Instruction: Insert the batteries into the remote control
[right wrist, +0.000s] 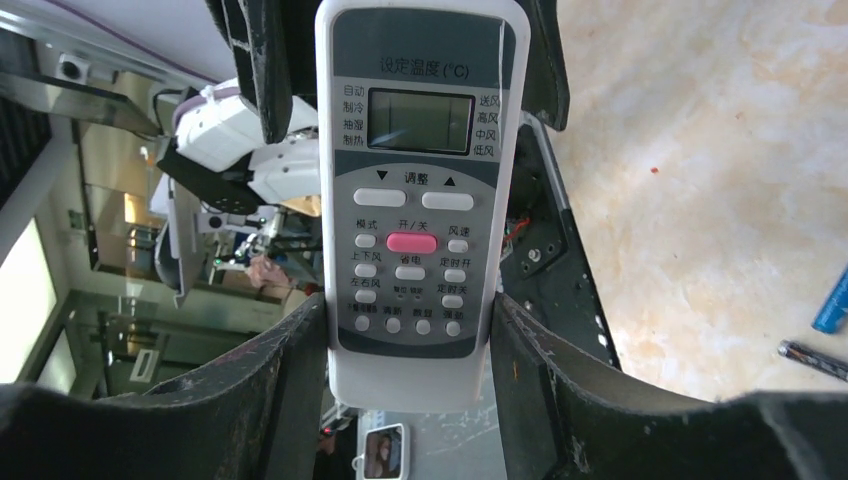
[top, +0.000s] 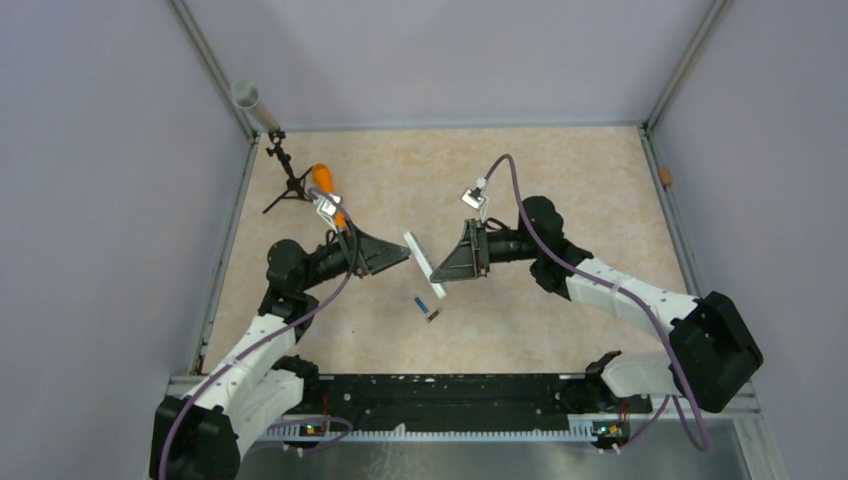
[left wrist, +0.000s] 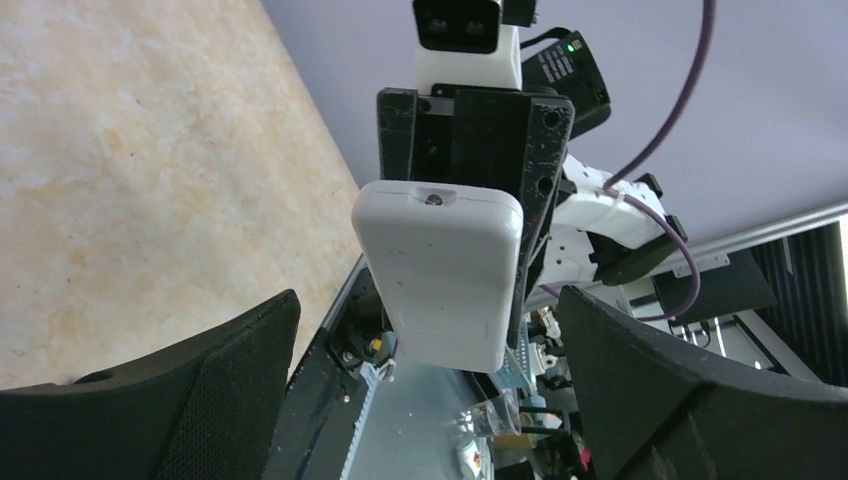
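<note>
The white remote control (top: 418, 256) is held off the table between my two arms. My right gripper (top: 441, 279) is shut on its lower end. In the right wrist view the grey screen and button face (right wrist: 412, 190) points at the camera, with a finger (right wrist: 290, 370) against each long side of it. My left gripper (top: 402, 255) is open just left of the remote; the left wrist view shows the plain white back (left wrist: 445, 275) beyond its spread fingers (left wrist: 240, 370). The blue battery (top: 421, 301) and the dark battery (top: 433, 316) lie on the table below the remote, and also show in the right wrist view (right wrist: 832, 305) (right wrist: 812, 360).
An orange cylinder (top: 325, 184) and a small black tripod (top: 285, 178) stand at the back left, near a grey tube (top: 250, 100) in the corner. Metal rails (top: 225, 250) edge the table, and a black bar (top: 440, 392) runs along its near edge.
</note>
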Action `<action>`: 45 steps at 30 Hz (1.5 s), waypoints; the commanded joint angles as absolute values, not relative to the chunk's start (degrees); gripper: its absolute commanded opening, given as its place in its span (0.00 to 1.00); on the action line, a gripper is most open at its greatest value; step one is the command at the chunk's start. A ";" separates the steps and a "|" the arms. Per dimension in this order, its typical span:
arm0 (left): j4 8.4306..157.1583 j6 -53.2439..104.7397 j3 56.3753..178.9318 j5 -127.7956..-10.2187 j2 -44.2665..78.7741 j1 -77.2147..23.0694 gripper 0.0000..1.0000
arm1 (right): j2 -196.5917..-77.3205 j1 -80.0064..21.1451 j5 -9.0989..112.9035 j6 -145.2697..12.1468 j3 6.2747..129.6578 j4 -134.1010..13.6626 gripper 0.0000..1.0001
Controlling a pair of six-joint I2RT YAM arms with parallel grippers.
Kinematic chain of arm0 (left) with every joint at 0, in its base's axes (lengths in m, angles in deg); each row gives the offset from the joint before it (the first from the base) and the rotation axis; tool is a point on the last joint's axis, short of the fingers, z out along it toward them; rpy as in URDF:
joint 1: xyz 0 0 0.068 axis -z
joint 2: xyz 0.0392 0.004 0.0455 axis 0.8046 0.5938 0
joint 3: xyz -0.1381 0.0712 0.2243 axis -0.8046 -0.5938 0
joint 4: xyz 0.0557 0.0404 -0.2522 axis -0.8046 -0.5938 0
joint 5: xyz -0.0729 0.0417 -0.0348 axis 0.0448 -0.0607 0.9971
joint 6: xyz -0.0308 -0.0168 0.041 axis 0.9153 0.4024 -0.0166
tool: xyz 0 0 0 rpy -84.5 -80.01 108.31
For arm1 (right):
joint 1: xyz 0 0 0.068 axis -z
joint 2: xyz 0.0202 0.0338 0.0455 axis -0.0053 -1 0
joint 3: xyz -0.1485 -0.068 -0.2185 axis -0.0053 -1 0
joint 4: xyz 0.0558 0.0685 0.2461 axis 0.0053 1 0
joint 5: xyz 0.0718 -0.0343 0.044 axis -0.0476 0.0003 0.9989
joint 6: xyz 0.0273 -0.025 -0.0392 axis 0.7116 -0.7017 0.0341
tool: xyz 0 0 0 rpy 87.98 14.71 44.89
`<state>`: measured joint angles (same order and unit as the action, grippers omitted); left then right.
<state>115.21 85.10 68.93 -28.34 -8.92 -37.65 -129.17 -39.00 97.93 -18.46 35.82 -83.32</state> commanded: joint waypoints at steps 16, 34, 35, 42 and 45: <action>125.89 91.85 70.45 -18.96 -10.26 -37.93 0.99 | -132.08 -42.75 103.06 -21.69 41.83 -85.15 0.00; 126.78 92.65 70.93 -17.20 -9.81 -37.94 0.70 | -133.39 -43.90 104.56 -20.39 41.64 -87.18 0.00; 126.87 92.70 70.89 -17.11 -9.75 -37.95 0.65 | -133.39 -43.96 104.56 -20.44 41.64 -87.14 0.00; 128.77 93.65 70.57 -17.14 -8.88 -37.93 0.31 | -133.40 -43.90 104.48 -20.81 41.30 -86.21 0.00; 128.96 94.01 70.46 -17.44 -8.65 -37.93 0.05 | -132.94 -43.94 103.97 -21.61 41.11 -84.62 0.08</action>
